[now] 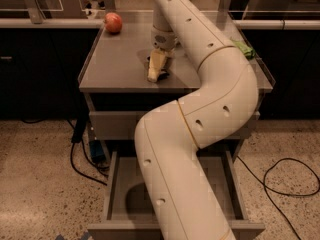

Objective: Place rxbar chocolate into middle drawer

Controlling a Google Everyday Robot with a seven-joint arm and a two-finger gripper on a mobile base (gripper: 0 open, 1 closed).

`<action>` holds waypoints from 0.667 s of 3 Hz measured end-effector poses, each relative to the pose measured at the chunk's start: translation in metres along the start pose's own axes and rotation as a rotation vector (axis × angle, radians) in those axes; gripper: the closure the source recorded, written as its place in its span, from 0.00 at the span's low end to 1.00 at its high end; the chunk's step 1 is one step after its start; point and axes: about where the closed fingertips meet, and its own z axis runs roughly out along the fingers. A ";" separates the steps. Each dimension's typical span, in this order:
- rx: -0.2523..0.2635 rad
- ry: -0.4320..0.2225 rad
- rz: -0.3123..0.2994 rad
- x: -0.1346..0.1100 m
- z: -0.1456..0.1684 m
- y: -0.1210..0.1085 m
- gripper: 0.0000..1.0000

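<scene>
White-arm gripper (157,68) down on grey counter (112,66), over dark flat rxbar chocolate (164,75), presumably for pickup. Jaws' hold: cannot tell. Open grey drawer (121,194) waits below.

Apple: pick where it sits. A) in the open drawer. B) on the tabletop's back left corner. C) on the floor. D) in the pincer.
B: the apple rests on the tabletop at its back left corner, apart from the pincer, which is down near the tabletop's middle.
</scene>
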 end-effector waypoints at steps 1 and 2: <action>0.000 0.000 0.000 0.000 0.000 0.000 0.49; 0.000 0.000 0.000 0.000 0.000 0.000 0.26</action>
